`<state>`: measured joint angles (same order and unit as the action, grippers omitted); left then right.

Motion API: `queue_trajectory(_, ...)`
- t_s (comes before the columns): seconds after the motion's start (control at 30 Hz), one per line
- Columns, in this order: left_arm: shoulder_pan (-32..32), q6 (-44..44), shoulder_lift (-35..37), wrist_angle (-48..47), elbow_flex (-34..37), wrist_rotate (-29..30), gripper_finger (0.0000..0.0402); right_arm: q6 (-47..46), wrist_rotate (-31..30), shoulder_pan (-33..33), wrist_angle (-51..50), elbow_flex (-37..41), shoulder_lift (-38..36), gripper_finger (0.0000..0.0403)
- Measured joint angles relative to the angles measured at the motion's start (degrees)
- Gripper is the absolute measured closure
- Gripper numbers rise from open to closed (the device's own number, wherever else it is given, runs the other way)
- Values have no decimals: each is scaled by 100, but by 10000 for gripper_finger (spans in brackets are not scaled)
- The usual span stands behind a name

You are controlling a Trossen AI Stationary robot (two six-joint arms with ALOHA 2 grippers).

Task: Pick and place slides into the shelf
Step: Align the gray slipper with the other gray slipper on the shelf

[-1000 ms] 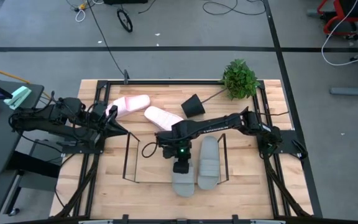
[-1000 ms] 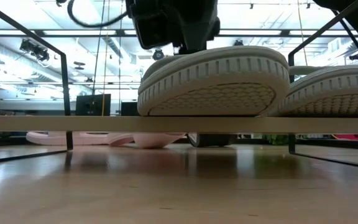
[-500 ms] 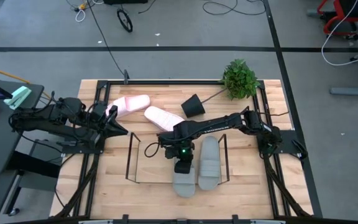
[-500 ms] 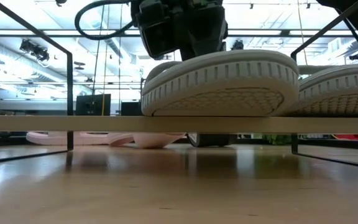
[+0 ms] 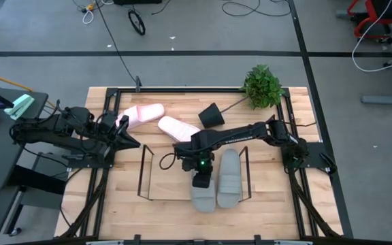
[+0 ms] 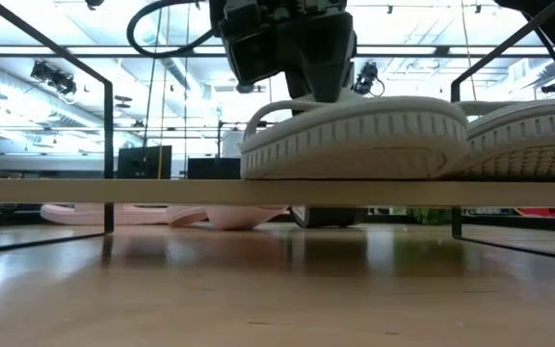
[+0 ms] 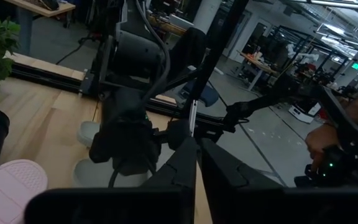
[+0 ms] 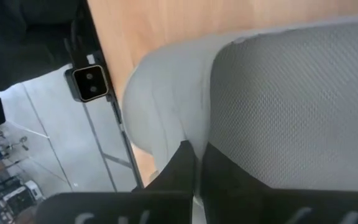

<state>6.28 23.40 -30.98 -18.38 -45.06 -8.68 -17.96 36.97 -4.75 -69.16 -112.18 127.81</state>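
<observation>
Two grey slides lie side by side in the right half of the black wire shelf [image 5: 141, 171]: the left one [image 5: 203, 196] under my right gripper [image 5: 201, 179], the other [image 5: 228, 178] just right of it. From table height the left grey slide [image 6: 355, 145] lies flat on the shelf's board. My right gripper [image 8: 197, 163] is shut. Two pale pink slides [image 5: 141, 114] [image 5: 179, 127] lie on the table beyond the shelf. My left gripper [image 5: 129, 140] waits shut at the table's left edge. My right gripper's shut fingertips [image 8: 188, 152] meet the left grey slide's upper side, where its smooth pale part borders the textured part [image 8: 194, 134]. The fingers come from above, pointing down and toward the near edge. The slide lies flat on the shelf, close beside the other grey slide.
A tipped black pot [image 5: 211, 116] with its green plant [image 5: 263, 86] lies at the far right of the table. Black metal rails [image 5: 107, 170] run along the table's sides. The shelf's left half [image 5: 165, 180] holds nothing. A small camera [image 8: 91, 83] stands at the near edge.
My right gripper has shifted a little toward the table's right edge. The left grey slide, earlier tipped with its ribbed sole showing toward the near edge, has come down flat on the shelf and slid right, nearer the other grey slide.
</observation>
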Motion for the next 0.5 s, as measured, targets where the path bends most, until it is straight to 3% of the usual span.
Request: queue_trajectory(0.5, 0, 2, 0, -1, 0, 1, 383, -4, -218, 61, -160, -4, -34, 393)
